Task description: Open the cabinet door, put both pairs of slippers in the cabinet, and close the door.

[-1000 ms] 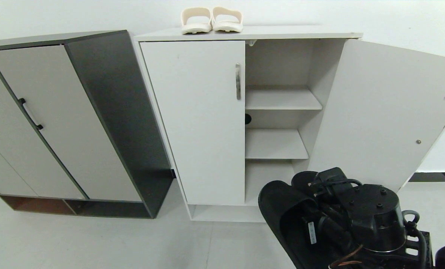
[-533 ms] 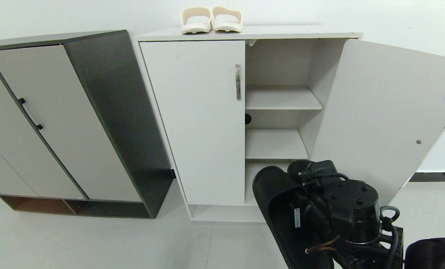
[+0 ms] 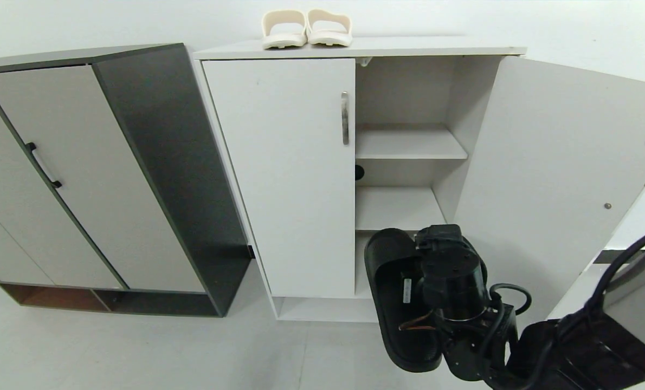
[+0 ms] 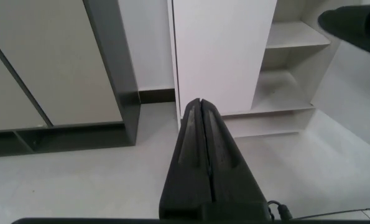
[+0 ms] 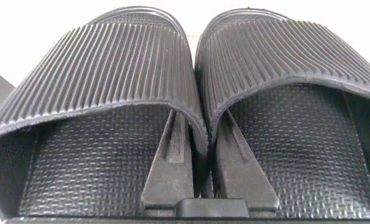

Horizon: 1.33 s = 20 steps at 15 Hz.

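My right gripper point(image 5: 201, 155) is shut on a pair of black slippers point(image 3: 397, 295), its two fingers point(image 5: 171, 163) inside them and pinching their adjoining inner sides. The pair hangs toes forward, low in front of the white cabinet point(image 3: 355, 50), at its bottom compartment. The cabinet's right door point(image 3: 561, 162) stands wide open and its left door point(image 3: 290, 179) is closed. A cream pair of slippers point(image 3: 306, 30) sits on the cabinet top. My left gripper point(image 4: 201, 106) is shut and holds nothing, low over the floor before the cabinet, with a black slipper's edge point(image 4: 354, 25) seen beyond it.
Two bare shelves point(image 3: 406, 143) point(image 3: 395, 208) show in the open right half. The open door stands close beside my right arm. A grey and dark cabinet point(image 3: 84, 173) with a closed door stands to the left. Open floor point(image 3: 165, 352) lies in front.
My right arm has carried the black slippers forward and slightly left, from the frame's lower edge up to the cabinet's bottom opening. The cream pair and the doors have not moved.
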{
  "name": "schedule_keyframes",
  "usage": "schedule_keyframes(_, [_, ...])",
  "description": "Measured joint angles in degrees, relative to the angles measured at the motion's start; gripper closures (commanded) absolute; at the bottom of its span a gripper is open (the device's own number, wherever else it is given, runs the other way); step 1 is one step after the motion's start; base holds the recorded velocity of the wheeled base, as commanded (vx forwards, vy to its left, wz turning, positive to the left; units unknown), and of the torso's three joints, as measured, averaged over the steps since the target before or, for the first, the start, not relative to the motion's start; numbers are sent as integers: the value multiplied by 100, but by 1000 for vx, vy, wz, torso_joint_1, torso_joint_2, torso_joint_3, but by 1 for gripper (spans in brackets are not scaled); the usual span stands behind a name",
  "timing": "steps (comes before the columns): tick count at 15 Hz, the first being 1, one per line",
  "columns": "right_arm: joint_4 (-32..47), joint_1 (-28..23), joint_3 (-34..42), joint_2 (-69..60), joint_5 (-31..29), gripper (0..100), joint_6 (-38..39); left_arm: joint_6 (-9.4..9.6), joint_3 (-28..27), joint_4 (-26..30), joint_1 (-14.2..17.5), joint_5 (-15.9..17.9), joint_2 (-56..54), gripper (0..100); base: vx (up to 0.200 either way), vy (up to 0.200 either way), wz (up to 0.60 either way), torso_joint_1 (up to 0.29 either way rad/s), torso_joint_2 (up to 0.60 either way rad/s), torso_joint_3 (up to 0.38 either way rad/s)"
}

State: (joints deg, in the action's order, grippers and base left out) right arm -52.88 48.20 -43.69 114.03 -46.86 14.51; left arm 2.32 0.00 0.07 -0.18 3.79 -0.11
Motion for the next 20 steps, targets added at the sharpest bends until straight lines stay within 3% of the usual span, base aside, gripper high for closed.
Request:
schedule_keyframes(4, [6, -61, -245, 397, -16, 100, 22, 0, 0, -7, 9, 1, 1, 100, 0, -200, 0, 4, 2, 1])
schedule_keyframes(20, [-16, -79, -1573, 1723, -7, 100, 68, -2, 0, 0, 0, -5, 9, 100, 0, 0, 0, 0, 0, -8])
